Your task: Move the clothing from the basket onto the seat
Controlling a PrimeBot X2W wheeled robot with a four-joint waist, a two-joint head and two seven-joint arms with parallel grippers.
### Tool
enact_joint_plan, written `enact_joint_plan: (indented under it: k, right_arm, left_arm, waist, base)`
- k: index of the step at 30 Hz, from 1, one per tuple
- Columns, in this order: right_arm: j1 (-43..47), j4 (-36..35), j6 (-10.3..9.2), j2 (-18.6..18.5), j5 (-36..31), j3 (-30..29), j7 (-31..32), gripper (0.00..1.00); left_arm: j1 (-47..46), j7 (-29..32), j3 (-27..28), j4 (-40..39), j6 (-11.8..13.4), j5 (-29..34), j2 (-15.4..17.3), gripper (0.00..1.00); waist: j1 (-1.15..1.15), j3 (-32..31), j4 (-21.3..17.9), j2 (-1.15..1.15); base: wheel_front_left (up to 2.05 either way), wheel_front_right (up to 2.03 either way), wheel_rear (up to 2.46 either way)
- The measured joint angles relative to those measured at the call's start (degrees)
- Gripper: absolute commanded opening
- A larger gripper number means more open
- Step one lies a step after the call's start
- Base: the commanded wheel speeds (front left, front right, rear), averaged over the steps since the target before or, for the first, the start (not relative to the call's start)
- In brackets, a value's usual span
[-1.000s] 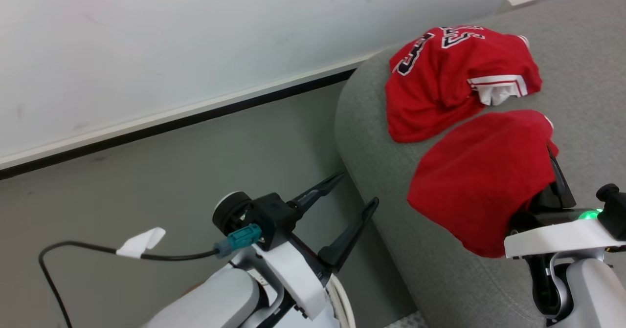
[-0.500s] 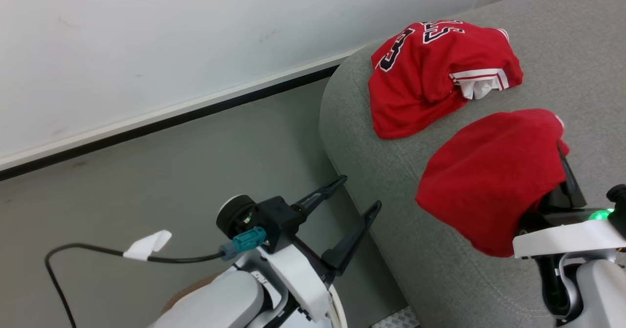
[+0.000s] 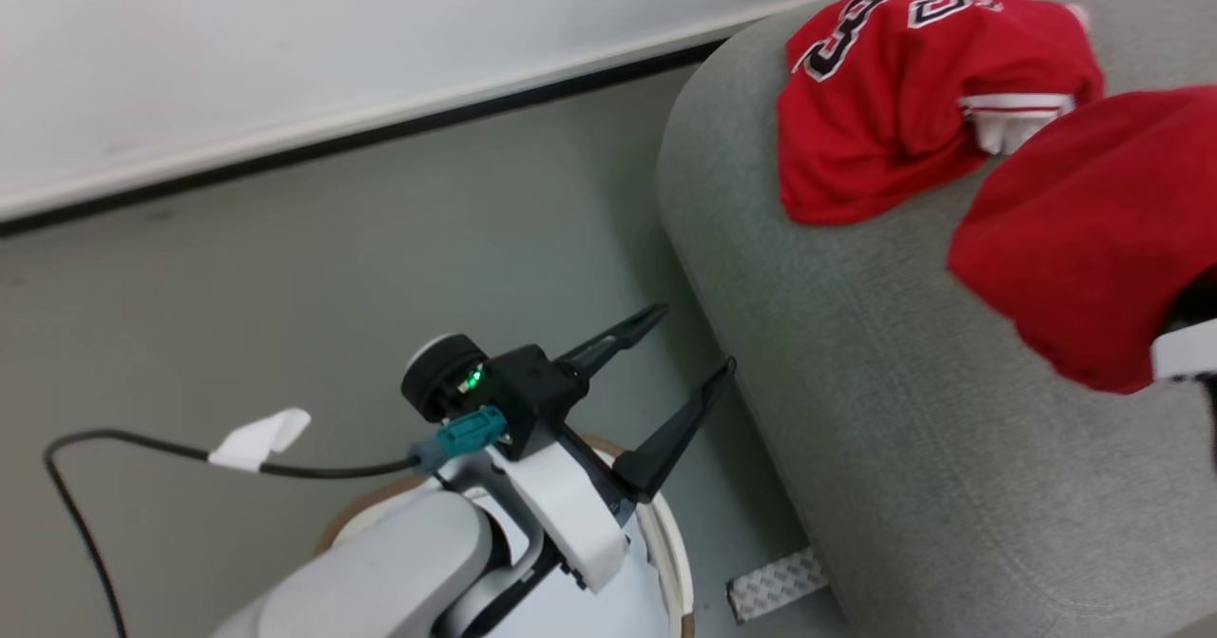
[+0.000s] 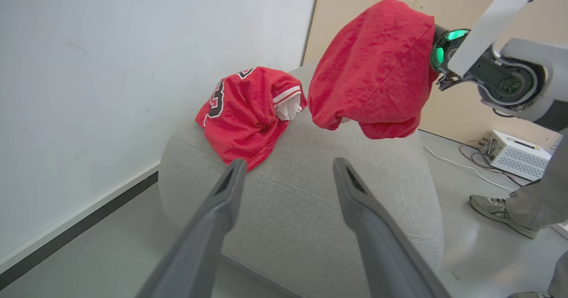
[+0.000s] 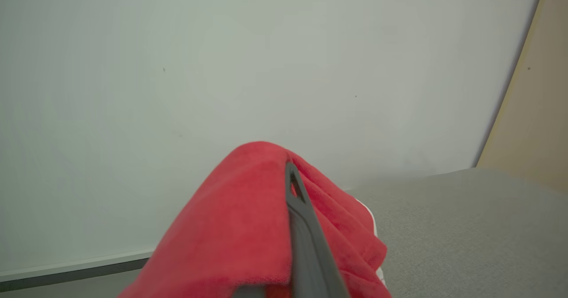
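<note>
Left gripper (image 3: pixel 694 337) hangs empty, fingers apart, above the basket (image 3: pixel 668 548), whose contents are hidden. Right gripper (image 5: pixel 290 178) is clamped on 1 fuzzy red jersey (image 4: pixel 372 67), aloft over the rounded grey fabric seat (image 3: pixel 856 381). 1 crumpled numbered jersey (image 3: pixel 894 96) already lies there. At least 1 drop remains.

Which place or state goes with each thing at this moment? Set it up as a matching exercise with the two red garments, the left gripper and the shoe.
Things:
1. numbered jersey
2. plain red garment
3. left gripper
4. shoe

Places or states:
A. open, holding nothing
B. lying on the grey seat
C. on the floor beside the seat
D. hanging from the right gripper

Pairs: 1-B, 2-D, 3-A, 4-C
</note>
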Motion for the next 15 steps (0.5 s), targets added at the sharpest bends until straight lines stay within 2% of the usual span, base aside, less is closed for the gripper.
enact_joint_plan:
  k: [9,15]
  right_arm:
    - [-9.8,8.5,0.0,-6.2,0.8,-3.9,1.6,0.0]
    - [-13.6,16.7,0.0,-10.3,-0.2,-6.4,2.7,0.0]
  left_arm:
    - [-3.8,3.4,1.2,-4.6,0.0,1.5,3.9,1.0]
    - [-5.2,4.0,1.5,-6.1,-0.1,1.9,5.2,1.0]
  waist:
    - [0.0,9.8,3.5,0.0]
    - [0.01,15.9,6.1,0.0]
  base:
    - [0.0,0.0,0.0]
    - [0.0,0.0,0.0]
